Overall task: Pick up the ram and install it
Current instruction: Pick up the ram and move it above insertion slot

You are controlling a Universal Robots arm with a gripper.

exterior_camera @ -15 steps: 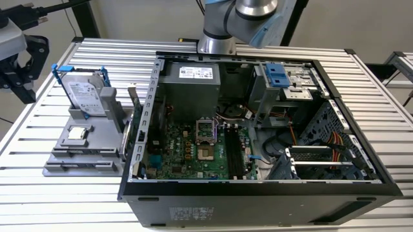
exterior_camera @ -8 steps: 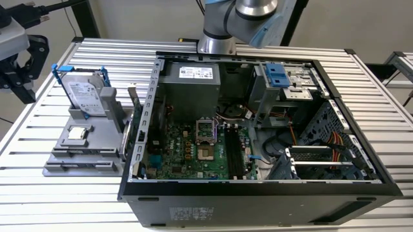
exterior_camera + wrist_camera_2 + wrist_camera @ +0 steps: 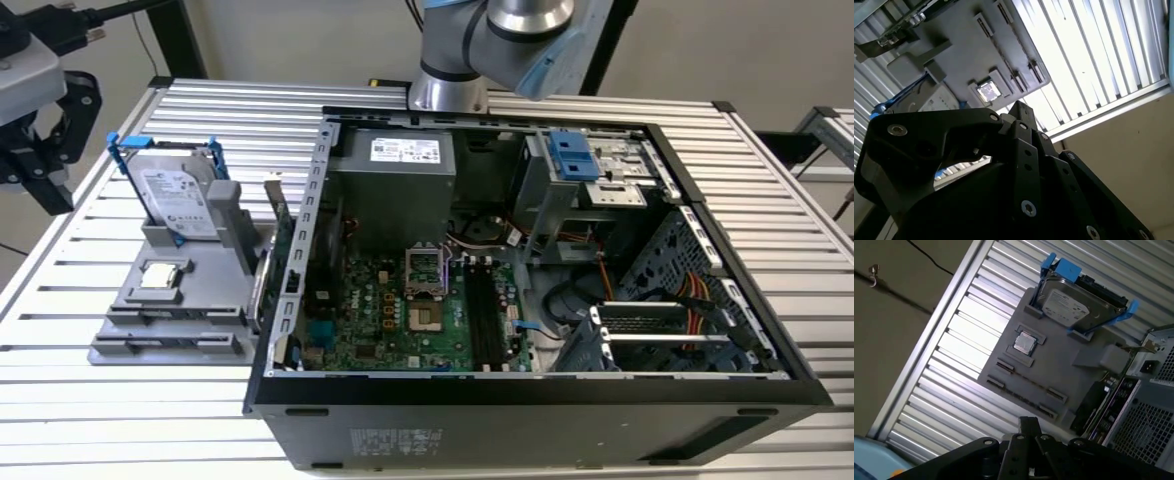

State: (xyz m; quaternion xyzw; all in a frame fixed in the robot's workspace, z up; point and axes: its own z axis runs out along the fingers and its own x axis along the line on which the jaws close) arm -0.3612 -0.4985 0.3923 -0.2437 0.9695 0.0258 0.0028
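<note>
The ram [image 3: 275,212] looks like two thin sticks standing on edge between grey end clips at the grey holder's front; in the first wrist view the ram [image 3: 1093,402] is in plain sight below the CPU chip. My gripper [image 3: 47,130] hangs at the exterior view's far left, above the table and well apart from the holder. It holds nothing that I can see. Its black body fills the near part of both wrist views [image 3: 1019,112] [image 3: 1029,424]. The black memory slots [image 3: 481,312] lie on the motherboard inside the open case.
The grey holder [image 3: 147,325] carries a silver hard drive in a blue frame [image 3: 171,190] and a small square CPU chip [image 3: 162,275]. The open computer case [image 3: 534,395] takes up the table's middle. The arm's base [image 3: 447,90] stands behind it.
</note>
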